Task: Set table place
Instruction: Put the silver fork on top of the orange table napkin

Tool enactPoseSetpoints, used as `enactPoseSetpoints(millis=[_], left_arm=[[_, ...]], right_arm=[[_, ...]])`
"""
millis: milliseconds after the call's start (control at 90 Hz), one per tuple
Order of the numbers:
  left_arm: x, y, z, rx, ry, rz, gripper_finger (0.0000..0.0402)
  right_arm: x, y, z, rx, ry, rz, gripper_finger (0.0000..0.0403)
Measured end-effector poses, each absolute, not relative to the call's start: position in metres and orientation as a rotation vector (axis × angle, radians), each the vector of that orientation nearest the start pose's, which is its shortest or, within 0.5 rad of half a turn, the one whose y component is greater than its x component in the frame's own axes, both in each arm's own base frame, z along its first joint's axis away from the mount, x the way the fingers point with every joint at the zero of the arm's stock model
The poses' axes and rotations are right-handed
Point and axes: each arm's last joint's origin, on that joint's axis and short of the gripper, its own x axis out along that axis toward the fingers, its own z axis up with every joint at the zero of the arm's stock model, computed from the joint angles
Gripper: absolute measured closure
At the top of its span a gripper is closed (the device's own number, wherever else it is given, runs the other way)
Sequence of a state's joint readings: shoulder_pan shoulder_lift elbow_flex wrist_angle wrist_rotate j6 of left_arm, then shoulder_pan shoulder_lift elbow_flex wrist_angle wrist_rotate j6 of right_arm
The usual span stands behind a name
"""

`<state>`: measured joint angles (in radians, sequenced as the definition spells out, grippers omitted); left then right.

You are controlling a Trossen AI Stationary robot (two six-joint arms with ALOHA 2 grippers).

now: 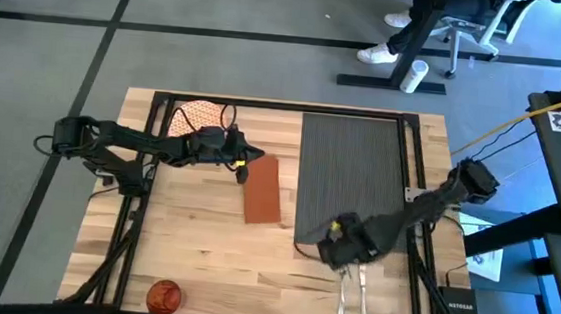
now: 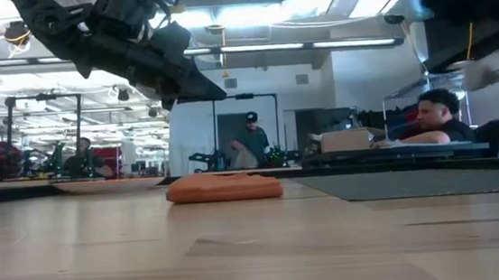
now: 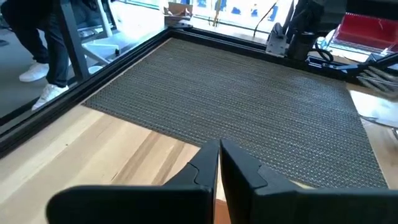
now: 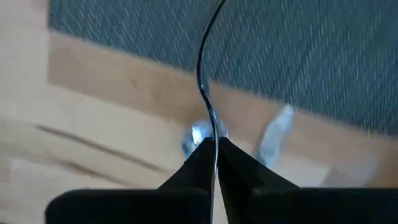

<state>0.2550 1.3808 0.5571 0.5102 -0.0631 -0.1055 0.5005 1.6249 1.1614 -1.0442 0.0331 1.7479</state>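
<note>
The dark grey ribbed placemat (image 1: 351, 178) lies on the table (image 1: 202, 256) at its right half. A brown napkin (image 1: 263, 189) lies flat on the wood to the left of the placemat, and the orange-patterned plate (image 1: 198, 118) sits at the far left. The small orange cup (image 1: 163, 295) stands at the near edge. Two silver pieces of cutlery (image 1: 352, 288) lie near the front right. My right gripper (image 1: 339, 244), just off the mat's near edge, is shut on a third thin silver utensil (image 4: 205, 62). My left gripper (image 1: 245, 164) is shut and hovers above the napkin's far end. My right gripper pinches the thin silver utensil between its two fingertips at one end (image 4: 214, 134). The utensil is seen edge-on, so I cannot tell which piece it is. It runs on past the fingers in line with them, curving out over the placemat's near edge, and looks clear of the table.
Black metal rails (image 1: 285, 105) frame the table. A bare strip of wood (image 1: 232, 264) lies between the napkin and the cup. People (image 2: 437, 114) sit and stand in the room beyond the far edge, and an office chair (image 1: 461, 31) is behind the table.
</note>
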Motion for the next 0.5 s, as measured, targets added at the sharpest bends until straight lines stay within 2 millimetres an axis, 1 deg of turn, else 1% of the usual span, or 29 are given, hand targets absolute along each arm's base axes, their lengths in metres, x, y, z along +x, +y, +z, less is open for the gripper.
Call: enactPoseSetpoints(millis=[233, 400, 500], left_arm=[[0.263, 0.07, 0.197, -0.13, 0.274, 0.329, 0.0402], [0.26, 0.06, 0.212, -0.103, 0.217, 0.303, 0.0402], [0.256, 0.051, 0.224, -0.066, 0.174, 0.29, 0.0402]], right_arm=[[0.285, 0.082, 0.216, 0.958, 1.126, -0.889, 0.0403], [0.315, 0.044, 0.223, 0.915, 0.925, -0.757, 0.0403], [0.327, 0.025, 0.228, 0.884, 0.836, -0.684, 0.0403]])
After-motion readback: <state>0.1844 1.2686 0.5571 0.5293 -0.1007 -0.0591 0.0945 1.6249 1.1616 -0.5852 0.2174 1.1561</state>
